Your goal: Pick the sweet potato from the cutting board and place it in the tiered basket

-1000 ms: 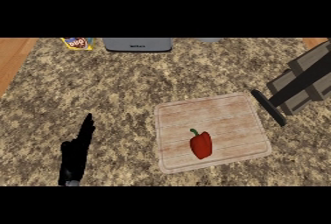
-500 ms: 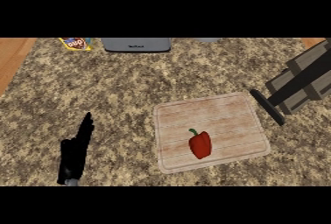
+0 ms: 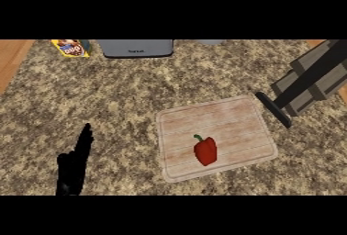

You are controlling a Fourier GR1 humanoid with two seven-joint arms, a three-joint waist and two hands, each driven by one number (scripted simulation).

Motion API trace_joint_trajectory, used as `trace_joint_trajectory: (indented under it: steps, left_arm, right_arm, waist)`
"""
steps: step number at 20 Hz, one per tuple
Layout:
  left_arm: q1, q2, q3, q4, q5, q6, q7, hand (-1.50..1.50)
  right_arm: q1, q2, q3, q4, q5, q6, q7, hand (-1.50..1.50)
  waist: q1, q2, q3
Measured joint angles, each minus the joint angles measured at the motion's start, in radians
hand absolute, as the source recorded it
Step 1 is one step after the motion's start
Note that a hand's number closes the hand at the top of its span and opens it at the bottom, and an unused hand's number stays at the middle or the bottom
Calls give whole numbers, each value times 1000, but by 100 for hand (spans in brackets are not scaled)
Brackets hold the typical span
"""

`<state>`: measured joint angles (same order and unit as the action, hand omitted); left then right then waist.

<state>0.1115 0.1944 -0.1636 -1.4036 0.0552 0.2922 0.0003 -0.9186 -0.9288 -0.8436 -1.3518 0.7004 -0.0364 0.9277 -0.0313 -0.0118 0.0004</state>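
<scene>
The view has shifted slightly over the last second. Your left hand (image 3: 73,166) rests open, fingers straight, left of the board (image 3: 234,119). A red pepper (image 3: 205,150), no sweet potato, lies there; basket (image 3: 313,78) upper right.

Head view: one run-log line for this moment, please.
red pepper-like vegetable: lying on cutting board | tiered basket: right of board | left hand: open, lower left | right hand: not in view
</scene>
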Motion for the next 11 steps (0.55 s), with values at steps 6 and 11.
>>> trace_joint_trajectory:
  steps: [6,11]
  left_arm:
    - [14,11,23,1,8,-4,-6,0]
    - [26,-1,23,-3,2,8,-8,0]
  right_arm:
    - [150,-110,-246,-153,-139,218,34,-150]
    - [260,-180,-494,-205,-274,428,6,-150]
  waist:
    - [-27,-6,1]
    - [-43,-9,1]
